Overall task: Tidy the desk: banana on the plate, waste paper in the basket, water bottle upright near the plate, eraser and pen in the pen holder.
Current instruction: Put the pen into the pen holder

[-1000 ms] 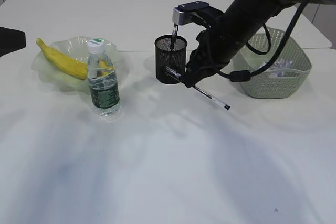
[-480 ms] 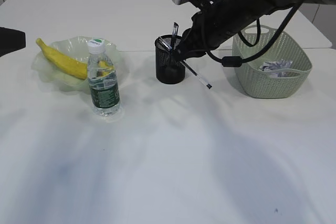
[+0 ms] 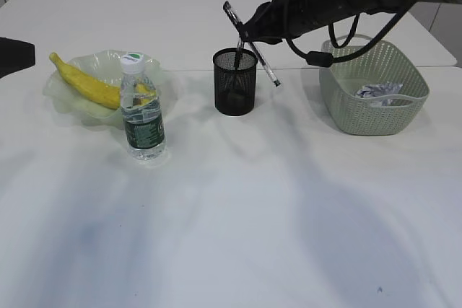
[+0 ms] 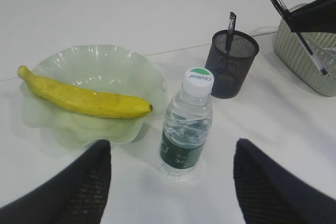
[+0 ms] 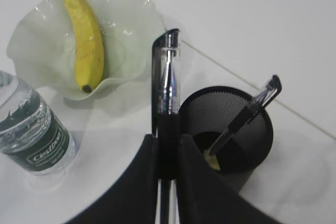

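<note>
My right gripper [image 3: 253,34] is shut on a clear black-capped pen [image 3: 249,41], held slanted in the air just above the black mesh pen holder [image 3: 234,91]. In the right wrist view the pen [image 5: 167,82] is pinched between the fingers [image 5: 142,182]. A second pen [image 5: 247,116] stands in the holder [image 5: 247,150], over something pale yellow at the bottom. The banana [image 3: 83,83] lies on the green plate [image 3: 101,59]. The water bottle [image 3: 142,113] stands upright beside the plate. My left gripper [image 4: 171,148] is open, short of the bottle [image 4: 187,129]. Crumpled waste paper [image 3: 380,93] lies in the basket [image 3: 361,117].
The green basket stands at the right, close behind my right arm's cables. A dark part of the left arm [image 3: 14,55] shows at the left edge. The white table [image 3: 231,214] stretches forward from the objects.
My right gripper has lifted the pen from low beside the holder up and back, over the holder's rim. The pen now stands steeper. The left gripper has not moved.
</note>
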Robot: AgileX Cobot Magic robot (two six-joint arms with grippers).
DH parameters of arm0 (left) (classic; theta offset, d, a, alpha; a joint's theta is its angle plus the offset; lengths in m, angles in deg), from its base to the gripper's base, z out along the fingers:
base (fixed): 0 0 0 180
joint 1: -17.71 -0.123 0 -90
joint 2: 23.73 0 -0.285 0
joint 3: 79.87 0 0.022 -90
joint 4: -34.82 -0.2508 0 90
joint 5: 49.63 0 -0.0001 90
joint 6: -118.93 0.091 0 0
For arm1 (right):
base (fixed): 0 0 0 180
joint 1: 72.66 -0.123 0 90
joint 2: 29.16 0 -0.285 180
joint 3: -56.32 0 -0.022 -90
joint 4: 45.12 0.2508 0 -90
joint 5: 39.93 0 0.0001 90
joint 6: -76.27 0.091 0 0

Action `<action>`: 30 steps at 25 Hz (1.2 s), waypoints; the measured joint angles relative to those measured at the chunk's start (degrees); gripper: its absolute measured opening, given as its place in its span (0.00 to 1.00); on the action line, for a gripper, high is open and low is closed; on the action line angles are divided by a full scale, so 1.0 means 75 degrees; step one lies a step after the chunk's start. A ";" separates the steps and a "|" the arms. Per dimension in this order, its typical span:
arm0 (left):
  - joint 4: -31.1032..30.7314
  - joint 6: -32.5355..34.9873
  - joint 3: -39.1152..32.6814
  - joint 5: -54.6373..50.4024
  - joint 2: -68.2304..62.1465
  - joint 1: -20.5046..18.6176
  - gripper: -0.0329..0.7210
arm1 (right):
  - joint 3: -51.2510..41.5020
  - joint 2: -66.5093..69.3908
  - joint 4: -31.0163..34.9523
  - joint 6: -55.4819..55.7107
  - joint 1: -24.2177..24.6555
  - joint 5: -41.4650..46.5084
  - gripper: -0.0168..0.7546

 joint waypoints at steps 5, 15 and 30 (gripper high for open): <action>0.0000 0.0000 0.0000 0.0000 0.0000 0.0000 0.72 | 0.0000 0.0000 0.1259 -0.1677 0.0000 -0.0517 0.08; 0.0000 0.0000 0.0000 0.0000 0.0000 0.0000 0.72 | -0.0004 0.0583 0.5050 -0.4664 0.0000 -0.0940 0.08; 0.0000 0.0000 0.0000 0.0000 0.0000 0.0000 0.72 | 0.0419 0.1318 0.6745 -0.6735 0.0000 -0.0795 0.08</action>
